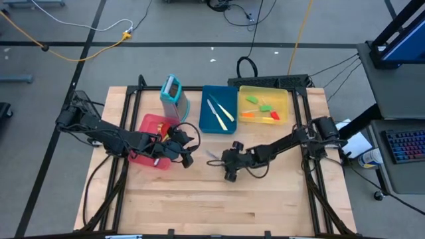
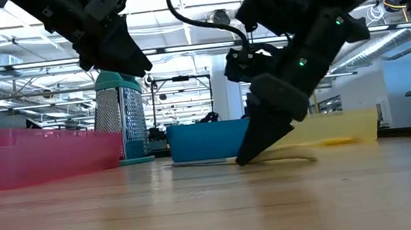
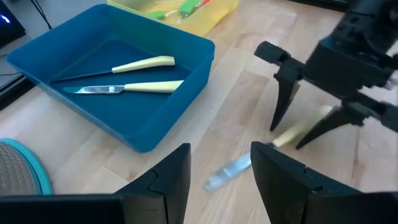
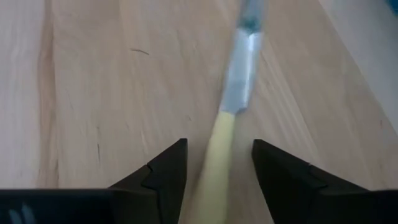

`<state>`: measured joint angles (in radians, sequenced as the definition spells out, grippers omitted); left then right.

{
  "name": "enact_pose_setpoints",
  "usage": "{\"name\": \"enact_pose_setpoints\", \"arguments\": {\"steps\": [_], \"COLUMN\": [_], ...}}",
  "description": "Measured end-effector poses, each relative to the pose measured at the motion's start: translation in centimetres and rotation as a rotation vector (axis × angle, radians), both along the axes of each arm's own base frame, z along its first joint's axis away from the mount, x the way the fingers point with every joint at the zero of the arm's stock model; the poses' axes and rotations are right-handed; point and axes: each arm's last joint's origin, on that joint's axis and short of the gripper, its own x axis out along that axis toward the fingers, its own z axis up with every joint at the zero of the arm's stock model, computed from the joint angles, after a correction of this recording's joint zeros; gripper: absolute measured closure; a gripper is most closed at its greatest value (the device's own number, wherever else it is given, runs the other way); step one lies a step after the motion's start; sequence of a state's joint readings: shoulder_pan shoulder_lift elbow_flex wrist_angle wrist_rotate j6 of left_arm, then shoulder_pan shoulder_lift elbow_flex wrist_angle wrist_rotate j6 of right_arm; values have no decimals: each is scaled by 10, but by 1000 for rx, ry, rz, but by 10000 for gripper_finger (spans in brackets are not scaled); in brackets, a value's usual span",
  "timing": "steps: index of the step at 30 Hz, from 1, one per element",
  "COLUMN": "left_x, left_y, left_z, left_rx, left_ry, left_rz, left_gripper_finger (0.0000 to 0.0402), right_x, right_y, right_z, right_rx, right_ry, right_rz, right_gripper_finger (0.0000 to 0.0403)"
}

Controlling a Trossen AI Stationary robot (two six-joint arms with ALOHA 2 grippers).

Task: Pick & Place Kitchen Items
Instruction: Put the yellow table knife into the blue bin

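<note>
From overhead the knife (image 1: pixel 214 157) is barely a sliver on the bare table (image 1: pixel 219 206), half lost beside the right gripper (image 1: pixel 224 159), so it's hard to make out there. The right wrist view is showing it way better: cream handle running between the two spread fingers (image 4: pixel 163 174), blade pointing away, and the fingers aren't pinching it. The low view is showing the fingertips down at the wood, straddling it. The left gripper (image 1: pixel 188 158) is hovering by the red tray (image 1: pixel 147 126), fingers parted with nothing between them. Its wrist camera is catching two more knives (image 3: pixel 134 76) lying in the blue tray (image 3: pixel 186 74). The yellow tray (image 1: pixel 282 99) is holding little spatulas (image 1: pixel 260 109), too small to sort out.
</note>
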<state>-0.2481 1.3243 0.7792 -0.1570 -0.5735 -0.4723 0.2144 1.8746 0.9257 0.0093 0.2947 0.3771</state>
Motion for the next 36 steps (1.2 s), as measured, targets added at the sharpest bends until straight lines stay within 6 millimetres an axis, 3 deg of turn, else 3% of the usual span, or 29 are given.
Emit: {"name": "enact_pose_setpoints", "arguments": {"steps": [5, 12, 20, 23, 29, 36], "left_x": [0, -1, -1, -1, -1, -1], "left_y": [0, -1, -1, -1, -1, -1], "left_z": [0, -1, -1, -1, -1, -1], "left_rx": [0, -5, -6, -7, -6, -5], "left_ry": [5, 4, 3, 3, 4, 4], "left_rz": [1, 1, 0, 0, 0, -1], "left_gripper_finger": [231, 231, 231, 231, 231, 231], "right_x": [-4, -9, -10, -7, -9, -17], "right_y": [-2, 1, 2, 3, 3, -10], "right_z": [9, 6, 6, 9, 33, 93], "right_rx": [32, 20, 40, 43, 28, -125], "right_ry": [7, 53, 68, 33, -43, -249], "right_rz": [-35, -29, -19, -10, 70, 38], "right_gripper_finger": [240, 262, 348, 352, 352, 352]}}
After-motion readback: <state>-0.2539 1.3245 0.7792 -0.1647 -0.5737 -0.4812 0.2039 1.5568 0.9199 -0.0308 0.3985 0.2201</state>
